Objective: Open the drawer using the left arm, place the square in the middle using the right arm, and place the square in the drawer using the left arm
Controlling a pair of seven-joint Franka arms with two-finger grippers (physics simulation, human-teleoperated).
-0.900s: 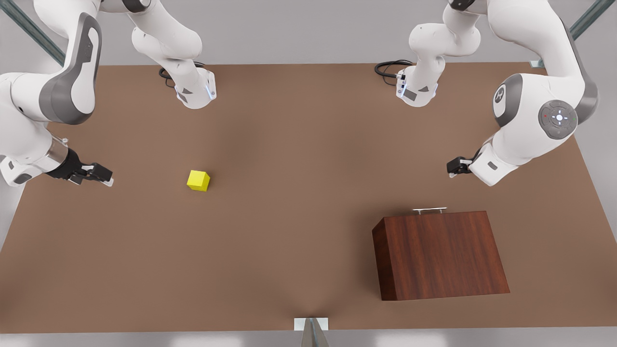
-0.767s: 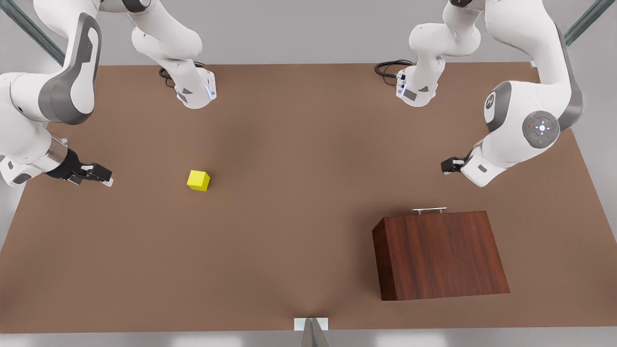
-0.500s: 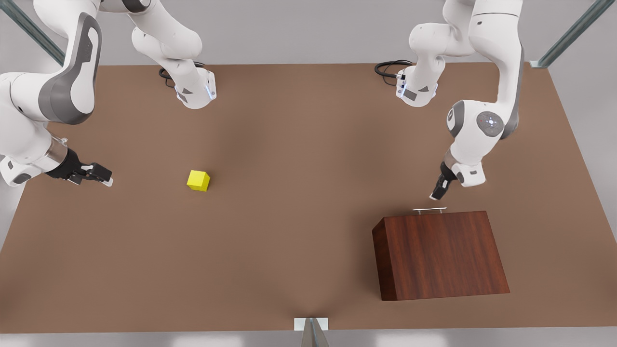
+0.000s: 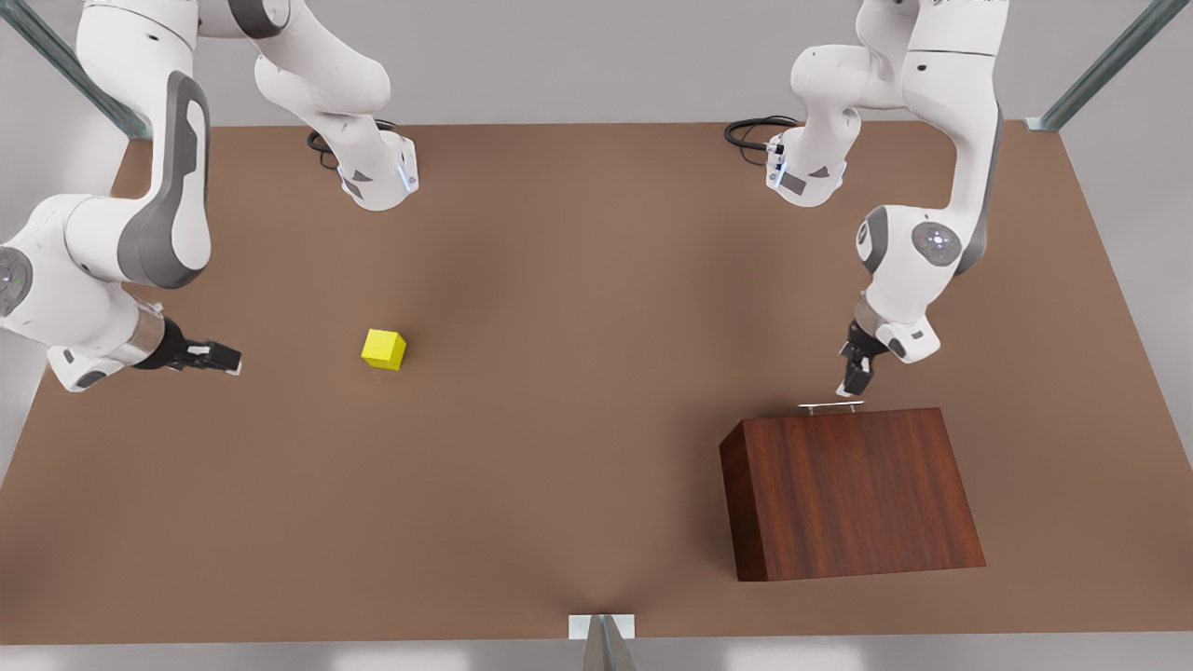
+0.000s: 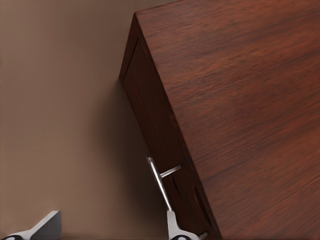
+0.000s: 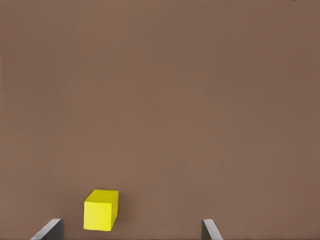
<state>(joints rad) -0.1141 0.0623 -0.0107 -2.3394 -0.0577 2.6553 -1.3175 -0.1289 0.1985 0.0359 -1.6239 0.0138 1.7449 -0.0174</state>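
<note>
The drawer (image 5: 150, 115) is shut in the mahogany cabinet (image 4: 848, 489), and its silver handle (image 4: 830, 406) faces the far side of the table. My left gripper (image 4: 853, 382) hangs open just above the handle (image 5: 160, 182); one fingertip (image 5: 172, 227) is close to the bar's end, the other fingertip (image 5: 47, 227) is out over the table. The square (image 4: 383, 349) is a yellow cube resting on the brown tabletop (image 4: 578, 308) at the front view's left. My right gripper (image 4: 219, 359) is open, low over the table, pointing at the square (image 6: 101, 210) from a short distance.
Both arm bases (image 4: 377, 182) (image 4: 806, 177) stand at the table's far edge, with black cables beside them. A small metal bracket (image 4: 601, 626) sits at the near edge. Bare tabletop lies between the square and the cabinet.
My left arm has swung in and down, turning its gripper to point at the drawer handle. My right gripper has moved a little toward the square.
</note>
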